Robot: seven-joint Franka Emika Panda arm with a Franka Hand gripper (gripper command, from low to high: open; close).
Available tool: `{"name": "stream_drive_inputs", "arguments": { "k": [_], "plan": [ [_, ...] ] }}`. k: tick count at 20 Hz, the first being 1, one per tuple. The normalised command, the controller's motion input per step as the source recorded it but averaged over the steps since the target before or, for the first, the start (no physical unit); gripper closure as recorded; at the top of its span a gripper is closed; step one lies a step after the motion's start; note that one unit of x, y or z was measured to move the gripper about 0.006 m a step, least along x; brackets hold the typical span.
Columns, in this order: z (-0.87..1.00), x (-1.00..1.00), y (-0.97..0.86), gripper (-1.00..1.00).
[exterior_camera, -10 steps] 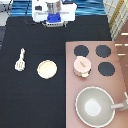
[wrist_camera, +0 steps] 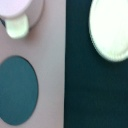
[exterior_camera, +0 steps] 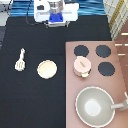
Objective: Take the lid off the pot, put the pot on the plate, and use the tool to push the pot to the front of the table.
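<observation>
Gripper waiting at the tabletop's far edge, nothing touched

Exterior view: I'm seeing the gripper (exterior_camera: pixel 56 19) hovering by the tabletop's (exterior_camera: pixel 30 100) top edge; whether it's open, I cannot tell. The lid (exterior_camera: pixel 81 64) is sitting on the pot (exterior_camera: pixel 82 69) on the stove panel (exterior_camera: pixel 120 85), the plate (exterior_camera: pixel 47 69) and tool (exterior_camera: pixel 20 60) lying toward the left edge.
Wrist view: the pot (wrist_camera: pixel 19 12), a burner (wrist_camera: pixel 17 90) and the plate (wrist_camera: pixel 111 27) are showing.

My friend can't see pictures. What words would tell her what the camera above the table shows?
The robot's gripper hangs at the exterior view's top, away from everything. On the black table lie a spatula and an empty plate. To their right, on the brown stove, the pink pot wears its lid, with a big grey pan below.
</observation>
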Motion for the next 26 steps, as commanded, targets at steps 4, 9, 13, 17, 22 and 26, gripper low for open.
{"name": "stream_drive_inputs", "arguments": {
  "k": [4, 9, 13, 17, 22, 26],
  "plan": [
    [0.46, 0.9, 0.66, -1.0],
    [0.41, 0.99, 0.51, -1.0],
    [0.35, 1.0, 0.43, -1.0],
    [0.17, 1.0, 0.48, -1.0],
    [-0.09, 0.92, 0.56, -1.0],
    [-0.38, 0.72, 0.56, -1.0]
  ]
}}
